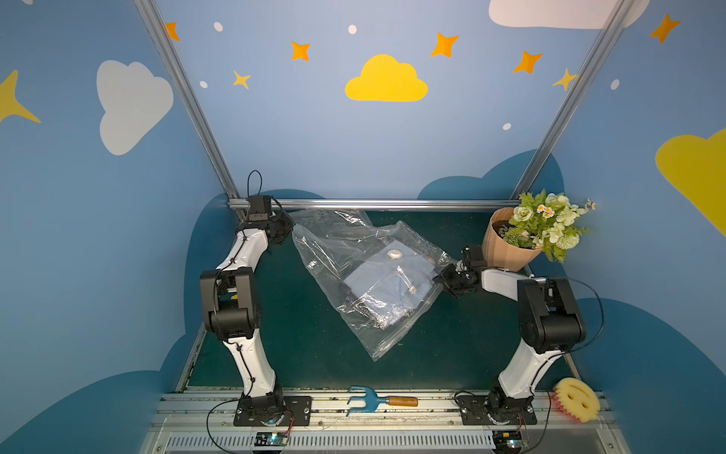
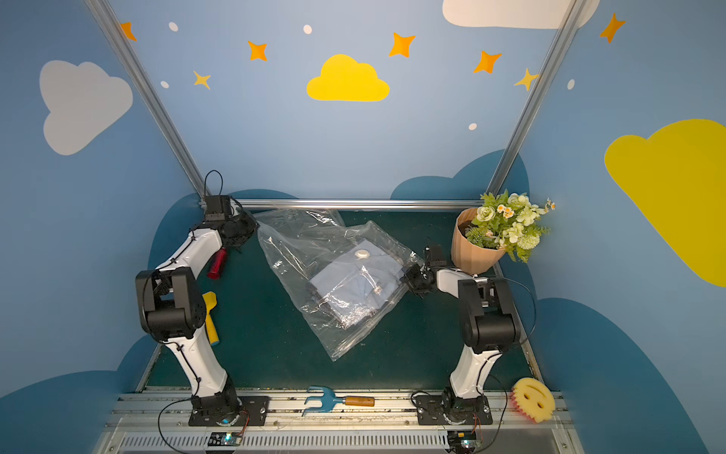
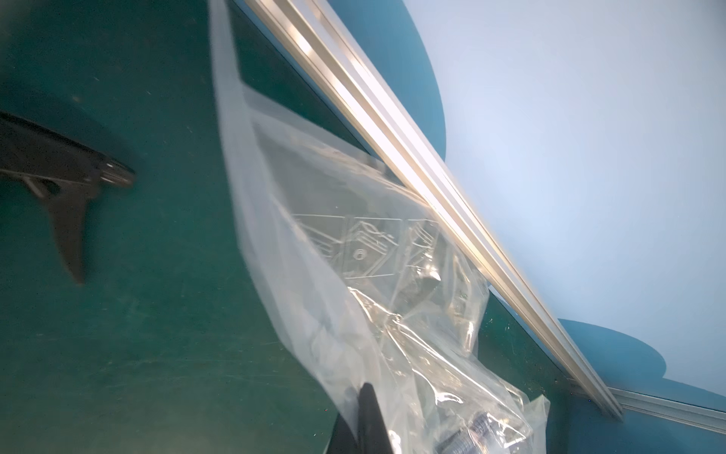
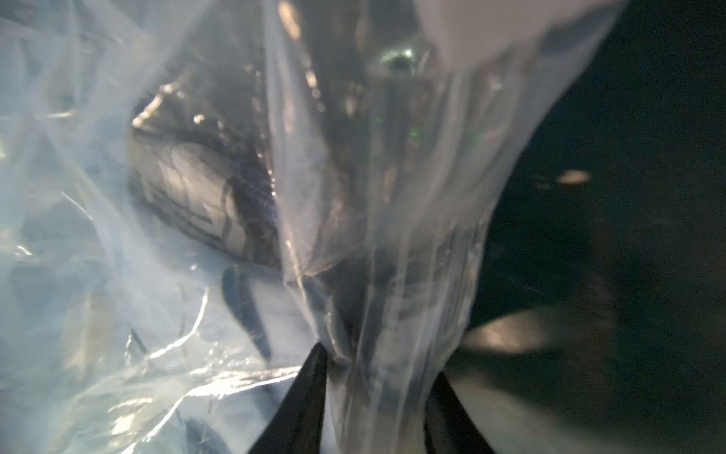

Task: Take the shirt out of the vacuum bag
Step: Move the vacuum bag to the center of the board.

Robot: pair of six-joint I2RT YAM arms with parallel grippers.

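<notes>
Folded pale-blue shirt [image 1: 387,287], flat inside the vacuum bag [image 1: 334,251], just under the round white valve [image 1: 394,254]; not yet out. Clear crinkled film all round it, spread on the green bench [image 1: 283,338] between the two arms. Long axis slanting from the far left corner down to the near middle. Shirt in the half toward the right arm; the far-left half rumpled and without cloth.

Hard against the bag's right edge, just beside the shirt, the right claw [image 1: 442,281]. In the right wrist view the same claw [image 4: 377,365] closed round a gathered bunch of film, pinched narrow between the two fingers. Cloth caught in that pinch too? Cannot tell.

At the opposite, far-left corner, well apart from the shirt, the left claw [image 1: 290,232], clamped tight on thin film, with one finger [image 3: 369,405] showing at the plastic's edge.

So: shirt to the left of the right claw and far nearer to it than to the other. Unzipped end: cannot tell from here.

Further out, a flower pot [image 1: 506,243] close behind the right wrist, probably at risk on a backward pull.
</notes>
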